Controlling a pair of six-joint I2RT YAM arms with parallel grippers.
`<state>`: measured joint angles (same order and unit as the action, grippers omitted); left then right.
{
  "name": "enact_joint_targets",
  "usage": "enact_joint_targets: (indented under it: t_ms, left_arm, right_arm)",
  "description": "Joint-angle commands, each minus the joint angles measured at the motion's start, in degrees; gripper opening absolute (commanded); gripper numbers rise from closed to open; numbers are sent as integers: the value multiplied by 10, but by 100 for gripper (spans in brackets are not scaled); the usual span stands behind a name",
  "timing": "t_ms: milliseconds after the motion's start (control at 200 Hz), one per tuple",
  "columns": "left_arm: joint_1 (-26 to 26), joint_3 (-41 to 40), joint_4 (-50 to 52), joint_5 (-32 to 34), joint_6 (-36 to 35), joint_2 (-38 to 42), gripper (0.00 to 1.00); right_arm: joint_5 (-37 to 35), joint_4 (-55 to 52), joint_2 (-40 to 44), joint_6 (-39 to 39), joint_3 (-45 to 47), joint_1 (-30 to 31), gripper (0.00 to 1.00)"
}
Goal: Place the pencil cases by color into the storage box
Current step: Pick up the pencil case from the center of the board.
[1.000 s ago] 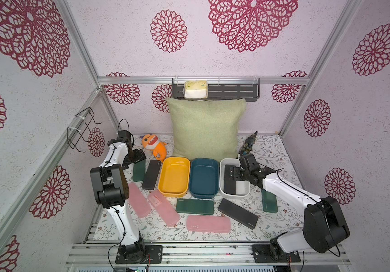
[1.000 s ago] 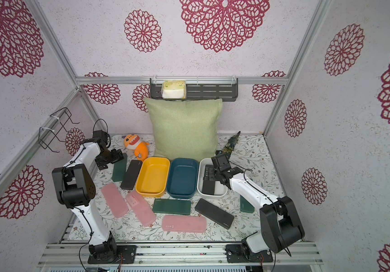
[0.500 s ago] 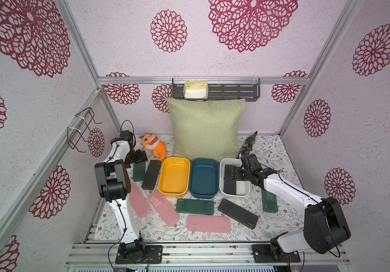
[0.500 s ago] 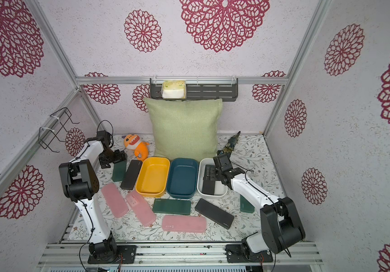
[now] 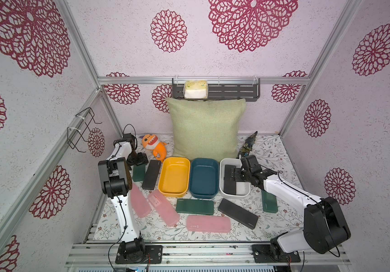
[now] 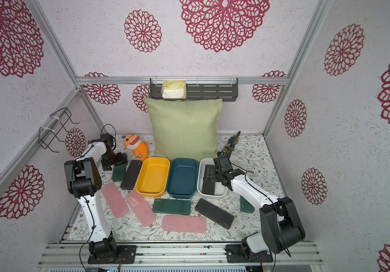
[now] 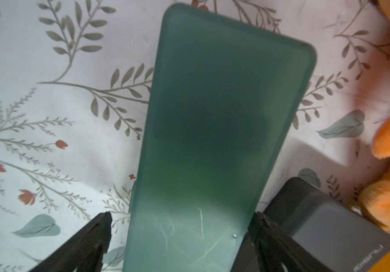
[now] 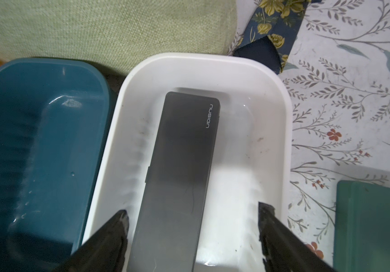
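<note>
My floral-print counter point(image 5: 278, 153) carries a yellow tub point(image 5: 174, 176), teal tub point(image 5: 203, 176) and white tub point(image 5: 242, 188) in a row. Around them lie three pink cases point(image 5: 208, 223), three dark green cases point(image 5: 194, 206) and two black cases point(image 5: 238, 213). Behind stand a cushion point(image 5: 204, 129) and an orange plush toy point(image 5: 153, 147).

Both top views are bright, evenly lit and sharp, with soft shadows; wrist views are dimmer and blurred close up.

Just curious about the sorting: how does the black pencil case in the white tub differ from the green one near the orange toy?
The black pencil case lies inside the white tub; the dark green pencil case lies on the floral tablecloth. The black one bears printed lettering; the green one shows only scuffs. Both are flat, long, round-cornered, framed by the open right tool and left tool respectively.
</note>
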<state>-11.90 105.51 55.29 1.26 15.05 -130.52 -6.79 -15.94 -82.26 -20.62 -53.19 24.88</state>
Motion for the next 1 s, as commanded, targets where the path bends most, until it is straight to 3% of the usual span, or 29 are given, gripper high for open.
enact_joint_targets:
  t_ms: [0,195,485,585,650,680,996]
  left_arm:
    - [-1,8,6,15,0,-10,97]
    - [10,6,5,45,2,-19,100]
    - [17,2,3,74,9,-23,83]
    - [17,0,1,81,13,-21,70]
    - [16,-1,-2,87,16,-19,46]
    - [17,-1,-3,92,19,-18,40]
    - [16,-1,-4,141,43,17,28]
  right_arm:
    - [8,14,18,-9,2,-3,88]
    - [11,17,18,-11,3,-3,88]
    - [12,21,20,-12,8,-3,88]
    - [12,21,21,-12,9,-3,88]
    - [13,21,22,-12,10,-3,88]
    - [12,21,23,-12,11,-3,88]
    - [12,25,34,-14,18,-3,88]
